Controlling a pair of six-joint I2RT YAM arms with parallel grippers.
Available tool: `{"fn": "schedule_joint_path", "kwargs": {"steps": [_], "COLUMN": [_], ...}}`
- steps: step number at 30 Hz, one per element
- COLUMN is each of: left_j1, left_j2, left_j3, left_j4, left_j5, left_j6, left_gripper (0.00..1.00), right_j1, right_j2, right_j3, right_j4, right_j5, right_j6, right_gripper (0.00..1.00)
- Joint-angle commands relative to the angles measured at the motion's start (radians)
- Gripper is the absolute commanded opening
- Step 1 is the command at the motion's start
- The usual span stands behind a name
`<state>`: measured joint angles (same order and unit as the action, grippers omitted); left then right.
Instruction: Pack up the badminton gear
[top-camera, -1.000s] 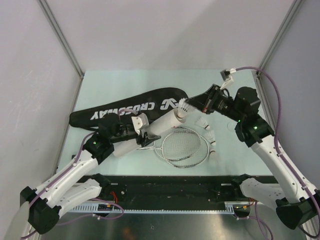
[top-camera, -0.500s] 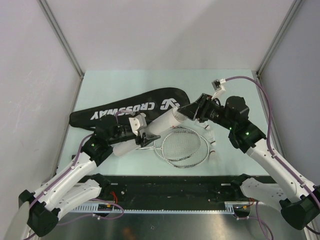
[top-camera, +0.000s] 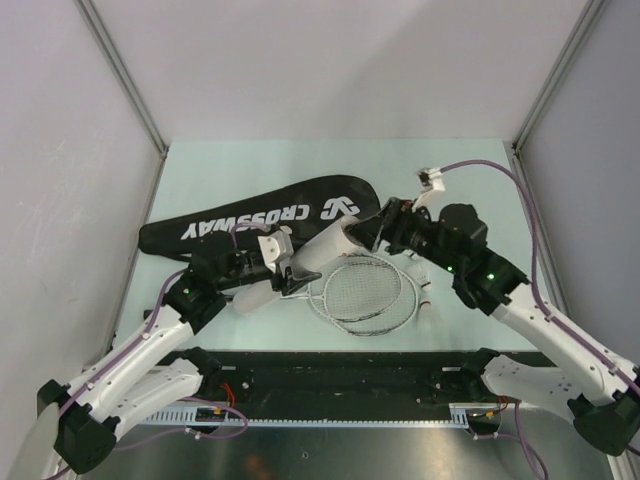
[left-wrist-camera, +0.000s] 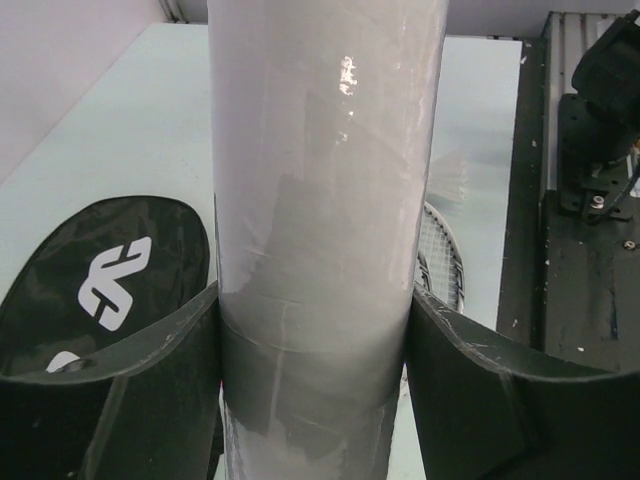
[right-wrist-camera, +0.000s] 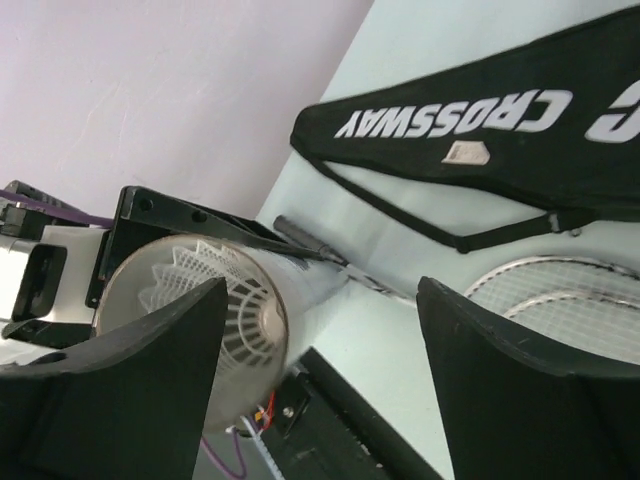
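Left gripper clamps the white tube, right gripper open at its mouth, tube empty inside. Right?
Not empty: the right wrist view shows a feather shuttlecock inside the mouth of the white tube. The rest stands: left gripper clamps the tube, right gripper open at its mouth.

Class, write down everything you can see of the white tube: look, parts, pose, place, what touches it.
The white tube is a smooth cylinder, plastic or card by its look, scuffed, with a faint seam round it. The left gripper clamps it near the middle, slanted, between the black bag and the rackets. Its open end points at the open right gripper, and a feather shuttlecock sits just inside the mouth.
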<state>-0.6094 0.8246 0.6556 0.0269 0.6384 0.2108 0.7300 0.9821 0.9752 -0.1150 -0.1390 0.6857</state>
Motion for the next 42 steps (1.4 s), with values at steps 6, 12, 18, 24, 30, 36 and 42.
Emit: {"fn": "schedule_joint_path", "kwargs": {"steps": [6,12,18,24,30,36,42], "left_j1": [-0.003,-0.003,-0.003,-0.003,-0.003,-0.003,-0.003], "left_j2": [-0.019,-0.025,-0.024,-0.024,-0.025,-0.024,-0.021], "left_j3": [0.018,0.019,0.021,0.022,0.026,0.027,0.029], "left_j4": [0.07,0.064,0.064,0.064,0.064,0.064,0.064], "left_j5": [-0.074,-0.075,-0.065,-0.054,-0.042,-0.031,-0.025], "left_j6": [0.024,0.022,0.018,0.015,0.012,0.009,0.006], "left_gripper": [0.0,0.0,0.01,0.0,0.0,0.0,0.0], "right_j1": [-0.35,-0.382,-0.342,-0.285,-0.247,-0.239,-0.241], "right_j2": [-0.152,0.094,0.487,0.67,0.79,0.826,0.852], "right_j3": [0.01,0.022,0.128,0.189,0.24,0.276,0.312], "right_j4": [-0.204,-0.343,-0.443,-0.407,-0.416,-0.411,-0.437], "right_j5": [0.047,0.374,0.495,0.619,0.693,0.716,0.748], "right_j6": [-0.17,0.056,0.183,0.196,0.192,0.172,0.144], "right_gripper": [0.87,0.88,0.88,0.77,0.67,0.66,0.7]}}
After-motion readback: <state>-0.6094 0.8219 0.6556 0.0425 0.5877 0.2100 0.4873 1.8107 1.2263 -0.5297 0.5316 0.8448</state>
